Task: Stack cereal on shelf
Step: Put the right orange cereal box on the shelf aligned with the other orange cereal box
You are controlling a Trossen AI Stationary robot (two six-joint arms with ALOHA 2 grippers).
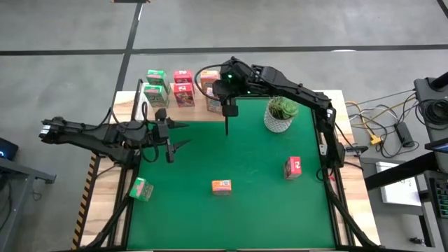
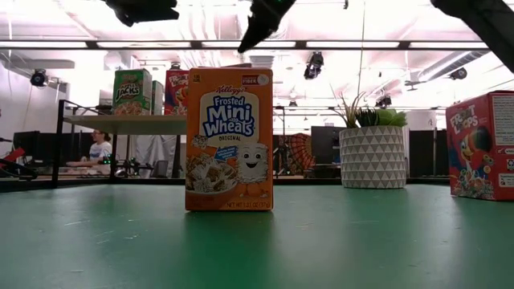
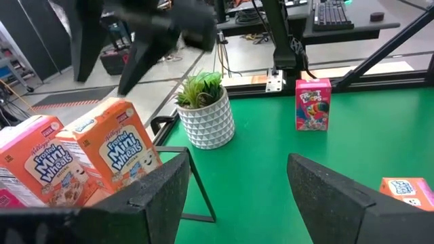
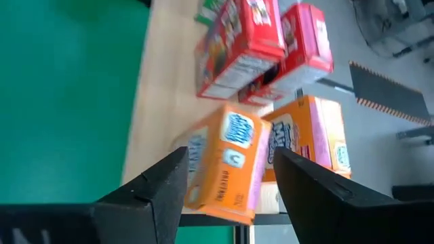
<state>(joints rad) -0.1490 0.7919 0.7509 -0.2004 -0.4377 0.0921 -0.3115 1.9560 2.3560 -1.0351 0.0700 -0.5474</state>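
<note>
Nearest the front edge of the green mat (image 1: pixel 245 210): three loose cereal boxes. Green box (image 1: pixel 141 188) tipped at the left edge, orange box (image 1: pixel 221 186) upright in the middle with its long axis vertical, pink box (image 1: pixel 292 167) upright toward the right. In the low view, that orange box (image 2: pixel 229 139) fills the centre, printed front to the camera.

Farther in, left gripper (image 1: pixel 170 136) hanging above the mat's left side, fingers spread wide with nothing between them, arm stretched in from the left table edge. Loose green box toward the front edge from it, orange box forward and to its right; probably the nearer arm for both. Pink box nearer the right arm's base.

Farther still, potted plant (image 1: pixel 281 113) on the mat's far right.

At the far edge, shelf (image 1: pixel 175 105) with six boxes on top: two green on the left, two pink in the middle, two orange on the right. Right gripper (image 1: pixel 228 105) just in front of the orange pair, arm reaching in from the right side past the plant. From its wrist camera, an orange shelf box (image 4: pixel 224 166) in line between spread fingers (image 4: pixel 146 196), seemingly not pinched; whether touched, cannot tell. Likely just set down or being straightened.

Three boxes yet to go up.
</note>
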